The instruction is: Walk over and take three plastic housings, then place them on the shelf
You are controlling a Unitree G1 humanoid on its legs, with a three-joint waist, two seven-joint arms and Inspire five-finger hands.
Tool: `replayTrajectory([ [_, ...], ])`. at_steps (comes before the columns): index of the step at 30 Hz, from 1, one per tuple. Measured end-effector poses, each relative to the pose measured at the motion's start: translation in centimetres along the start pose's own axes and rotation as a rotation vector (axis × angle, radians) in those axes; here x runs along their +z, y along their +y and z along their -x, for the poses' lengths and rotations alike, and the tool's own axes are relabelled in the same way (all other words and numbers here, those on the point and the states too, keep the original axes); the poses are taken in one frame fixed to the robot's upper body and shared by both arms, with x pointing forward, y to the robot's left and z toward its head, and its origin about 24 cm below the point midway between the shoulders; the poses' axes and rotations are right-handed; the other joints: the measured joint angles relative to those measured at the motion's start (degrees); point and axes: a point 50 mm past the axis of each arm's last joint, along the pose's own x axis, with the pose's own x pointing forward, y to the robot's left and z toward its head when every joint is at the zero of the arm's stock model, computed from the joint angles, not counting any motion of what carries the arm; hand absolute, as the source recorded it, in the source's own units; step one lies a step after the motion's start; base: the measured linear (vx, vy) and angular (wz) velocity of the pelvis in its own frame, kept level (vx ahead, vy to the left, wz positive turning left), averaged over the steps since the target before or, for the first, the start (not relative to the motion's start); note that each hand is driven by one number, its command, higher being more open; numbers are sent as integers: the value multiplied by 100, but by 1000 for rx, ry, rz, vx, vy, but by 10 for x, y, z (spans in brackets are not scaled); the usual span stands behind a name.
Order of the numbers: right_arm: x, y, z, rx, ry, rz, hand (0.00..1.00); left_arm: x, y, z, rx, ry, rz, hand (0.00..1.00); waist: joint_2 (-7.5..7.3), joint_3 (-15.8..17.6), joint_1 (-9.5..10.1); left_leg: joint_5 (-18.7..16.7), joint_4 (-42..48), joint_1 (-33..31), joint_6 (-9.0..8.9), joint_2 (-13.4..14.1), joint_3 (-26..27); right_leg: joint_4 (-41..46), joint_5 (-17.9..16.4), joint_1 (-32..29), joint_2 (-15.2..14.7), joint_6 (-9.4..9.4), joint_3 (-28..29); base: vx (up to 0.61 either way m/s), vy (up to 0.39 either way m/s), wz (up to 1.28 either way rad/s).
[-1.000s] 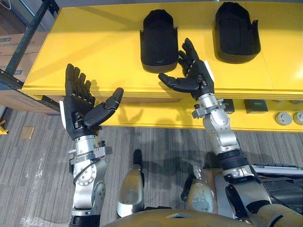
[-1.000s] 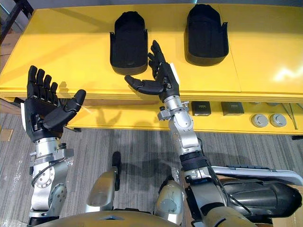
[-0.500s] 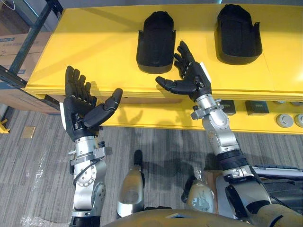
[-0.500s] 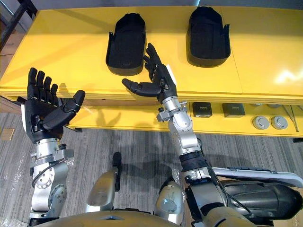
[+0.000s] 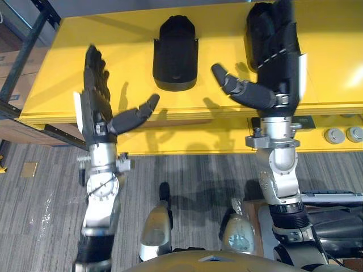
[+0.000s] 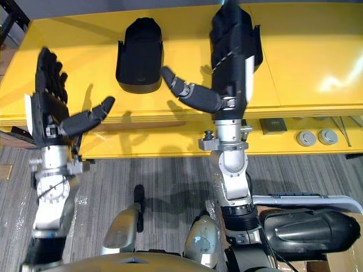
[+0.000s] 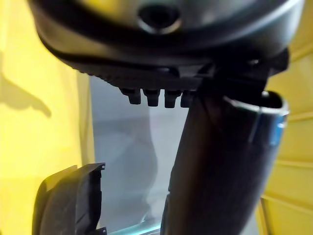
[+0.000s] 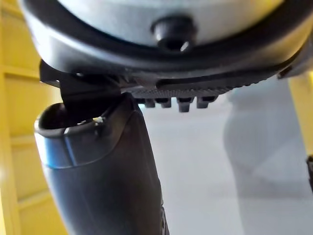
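Left robot hand point(image 5: 97, 112) and right robot hand point(image 5: 278, 67) spread — black housing point(image 5: 176, 54) on yellow shelf point(image 5: 130, 39)

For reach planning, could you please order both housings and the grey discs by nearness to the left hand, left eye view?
From the left hand:
1. left housing, just to its right.
2. right housing, behind the right hand.
3. grey discs, low, far right.

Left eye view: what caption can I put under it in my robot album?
Open left robot hand and right robot hand hover by a yellow shelf holding two black plastic housings.
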Motion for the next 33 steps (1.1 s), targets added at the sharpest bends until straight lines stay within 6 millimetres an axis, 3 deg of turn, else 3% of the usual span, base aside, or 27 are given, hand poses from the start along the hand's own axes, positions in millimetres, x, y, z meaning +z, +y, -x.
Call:
replayTrajectory([
  [3,0,-4,2,-55,5,1,100,-4,5,-11,-5,6,-39,100,-124,59,-57,-76,105,12,-26,61,101,-44,41,-1,58,-22,109,-21,-14,-21],
  [11,-5,-12,14,-74,55,-28,100,-24,9,-7,62,99,-111,100,-130,61,-116,-122,81,18,7,91,320,-48,64,-190,92,-52,362,-8,-6,-13],
  [15,-13,-18,28,-97,163,-111,100,-45,4,-11,103,184,-128,100,-125,64,-298,-120,169,-217,5,83,320,37,56,-426,80,-60,403,-8,-3,0],
  [19,-17,-9,48,-65,266,-144,100,-48,-5,-9,93,206,-115,100,-124,65,-378,-130,170,-218,-4,82,427,195,26,-566,64,-58,532,16,-15,-8],
  [24,-10,-4,46,-45,243,-183,100,-49,-18,-17,124,198,-86,100,-118,68,-461,-202,254,-235,-31,105,532,370,-72,-718,52,-75,640,-33,-32,-11],
  [29,3,6,40,-6,186,-222,100,-51,-21,-40,235,179,-104,100,-118,67,-592,-318,559,-503,-48,172,573,452,-61,-903,84,-59,709,-23,-7,-5],
  [33,1,14,41,7,205,-247,100,-50,-17,-41,326,165,-127,100,-124,68,-638,-372,684,-583,-74,211,574,437,-32,-911,109,-64,716,0,0,0],
])
